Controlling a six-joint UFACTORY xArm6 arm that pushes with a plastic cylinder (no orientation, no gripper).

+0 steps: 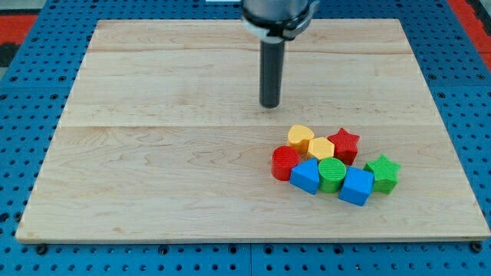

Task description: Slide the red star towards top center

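- The red star (344, 142) sits in the lower right part of the bench (153, 169), at the 1 o'clock corner of a tight cluster of blocks; as far as this view shows, it has not begun its trip to top center.
- My tip (270, 105) rests on the wood at about 10 o'clock from the red star, well apart from it, with bare board between.
- There are no fingers on this rig: the arm ends in a plain dark rod, so nothing opens or closes and nothing is held; the tip touches no block.
- Neighbours: a yellow heart (301, 136) at the star's 9 o'clock, a yellow hexagon (321, 149) touching or nearly touching at 8 o'clock, a red cylinder (285, 162), a blue block (305, 176), a green cylinder (331, 174), a blue cube (357, 186) and a green star (382, 172) at 4 o'clock.
- What is left, in my judgement: bring the tip round to the star's 5 o'clock side, then push towards 11 o'clock; the whole slide is still to do.
- The path from the star up to top center looks free of blocks.
- The bench is pale planked wood, lying on a blue perforated surface (31, 46); a red strip (468, 15) shows at the view's top corners.
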